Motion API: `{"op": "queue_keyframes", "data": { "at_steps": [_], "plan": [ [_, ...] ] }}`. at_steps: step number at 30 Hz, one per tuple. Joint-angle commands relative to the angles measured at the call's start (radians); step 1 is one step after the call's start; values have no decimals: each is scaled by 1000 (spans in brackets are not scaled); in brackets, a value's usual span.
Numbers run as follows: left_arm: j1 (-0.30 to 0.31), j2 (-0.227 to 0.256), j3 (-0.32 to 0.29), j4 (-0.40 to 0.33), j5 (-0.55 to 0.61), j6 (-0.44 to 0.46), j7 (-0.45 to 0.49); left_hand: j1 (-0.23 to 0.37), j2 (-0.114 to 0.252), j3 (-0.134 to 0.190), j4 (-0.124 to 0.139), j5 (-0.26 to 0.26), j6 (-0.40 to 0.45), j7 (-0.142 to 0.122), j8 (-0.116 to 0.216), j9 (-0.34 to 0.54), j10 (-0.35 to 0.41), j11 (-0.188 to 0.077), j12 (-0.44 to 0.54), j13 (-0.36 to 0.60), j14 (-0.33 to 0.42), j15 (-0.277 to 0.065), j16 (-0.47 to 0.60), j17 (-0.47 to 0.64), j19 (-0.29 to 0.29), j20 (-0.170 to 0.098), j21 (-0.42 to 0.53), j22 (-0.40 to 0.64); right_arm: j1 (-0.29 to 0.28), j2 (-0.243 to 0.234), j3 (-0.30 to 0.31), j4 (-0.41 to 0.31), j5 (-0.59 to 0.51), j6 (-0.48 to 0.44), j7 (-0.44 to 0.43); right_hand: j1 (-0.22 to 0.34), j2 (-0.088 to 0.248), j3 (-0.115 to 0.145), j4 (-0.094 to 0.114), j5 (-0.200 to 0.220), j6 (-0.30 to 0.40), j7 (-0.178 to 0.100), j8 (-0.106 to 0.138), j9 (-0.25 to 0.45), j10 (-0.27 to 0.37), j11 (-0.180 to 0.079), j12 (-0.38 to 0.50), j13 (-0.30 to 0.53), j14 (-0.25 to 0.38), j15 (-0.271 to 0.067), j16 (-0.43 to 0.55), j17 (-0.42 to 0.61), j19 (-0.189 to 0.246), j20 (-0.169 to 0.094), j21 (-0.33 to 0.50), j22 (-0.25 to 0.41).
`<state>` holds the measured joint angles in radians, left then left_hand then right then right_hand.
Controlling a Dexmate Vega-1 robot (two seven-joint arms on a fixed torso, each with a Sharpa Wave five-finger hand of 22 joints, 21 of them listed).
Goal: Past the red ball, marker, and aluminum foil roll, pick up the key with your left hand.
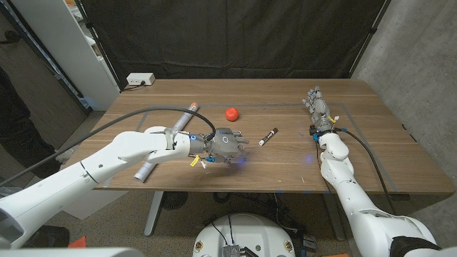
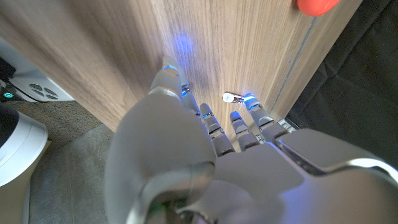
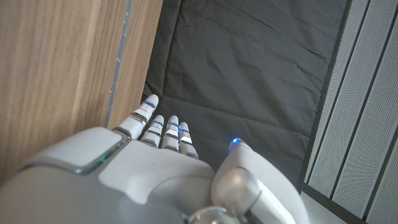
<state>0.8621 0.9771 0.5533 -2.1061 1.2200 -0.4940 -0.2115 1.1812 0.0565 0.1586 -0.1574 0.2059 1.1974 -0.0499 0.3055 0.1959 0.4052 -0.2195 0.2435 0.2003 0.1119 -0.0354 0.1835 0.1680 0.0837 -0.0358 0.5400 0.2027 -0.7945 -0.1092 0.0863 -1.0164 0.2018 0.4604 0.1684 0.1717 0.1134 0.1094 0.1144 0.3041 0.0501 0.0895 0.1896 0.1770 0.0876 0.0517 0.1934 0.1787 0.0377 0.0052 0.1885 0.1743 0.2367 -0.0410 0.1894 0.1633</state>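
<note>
left hand — fingers curled down over table, grip unclear | red ball, marker beyond | right hand — fingers straight, together, holding nothing

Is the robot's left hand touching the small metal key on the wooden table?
Unclear. The left wrist view shows the marker beyond the fingertips of the left hand, with no key in sight.

Even, soft light; wrist views blurred close up (blue LED glints).
</note>
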Motion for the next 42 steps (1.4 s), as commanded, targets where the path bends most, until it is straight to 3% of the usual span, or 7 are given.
{"op": "queue_keyframes", "data": {
  "at_steps": [1, 6, 23, 34, 42],
  "plan": [
    [62, 31, -36, -49, 27, 80, 75, 15, 6, 5, 0, -2, 63, 7, 17, 6, 1, 5, -1, 2, -6, -169, -3, 0, 4, -43, 7, 1, -41, -27, -22, -97, -25, -32, -27, 5, -4, 0, -3, 8, 13, -3, 2, 3, 16, -1, 2, 5, 14, -5, 0, 3, 7, -14, -2, 3],
    [93, 41, -58, -63, 23, 116, 115, 18, 7, 6, 0, -3, 63, 12, 15, 6, 7, 6, 0, 2, -4, -168, -2, 0, 4, -44, 8, 1, -61, -44, -32, -139, -41, -50, -42, 5, -4, 0, -4, 9, 28, -19, 7, 3, 24, -4, 4, 5, 22, -7, 2, 2, 13, -15, 0, 3],
    [185, 59, -114, -94, 3, 219, 228, 27, 9, 10, -1, -8, 60, 14, 11, 7, 22, 6, 4, 3, 0, -169, -1, 0, 7, -49, 11, 2, -97, -89, -68, -230, -78, -78, -81, 6, -5, -1, -5, 10, 40, -21, 8, 3, 38, -7, 7, 5, 33, -11, 3, 2, 21, -16, 1, 3],
    [216, 53, -144, -100, -20, 267, 278, 30, 7, 11, -1, -10, 58, 17, 10, 9, 26, 6, 4, 3, 2, -170, -2, 0, 7, -49, 12, 2, -108, -106, -77, -259, -84, -87, -98, 6, -6, -1, -6, 10, 51, -24, 10, 3, 46, -9, 7, 5, 41, -13, 4, 2, 28, -19, 2, 3],
    [204, 45, -152, -90, -68, 258, 279, 34, 9, 12, -1, -12, 52, 21, 11, 16, 34, 8, 6, 4, 5, -172, -1, 0, 7, -49, 14, 2, -116, -115, -81, -277, -82, -93, -100, 7, -6, -1, -6, 11, 52, -23, 9, 2, 47, -8, 7, 5, 42, -14, 3, 2, 28, -19, 1, 3]
  ]
}}
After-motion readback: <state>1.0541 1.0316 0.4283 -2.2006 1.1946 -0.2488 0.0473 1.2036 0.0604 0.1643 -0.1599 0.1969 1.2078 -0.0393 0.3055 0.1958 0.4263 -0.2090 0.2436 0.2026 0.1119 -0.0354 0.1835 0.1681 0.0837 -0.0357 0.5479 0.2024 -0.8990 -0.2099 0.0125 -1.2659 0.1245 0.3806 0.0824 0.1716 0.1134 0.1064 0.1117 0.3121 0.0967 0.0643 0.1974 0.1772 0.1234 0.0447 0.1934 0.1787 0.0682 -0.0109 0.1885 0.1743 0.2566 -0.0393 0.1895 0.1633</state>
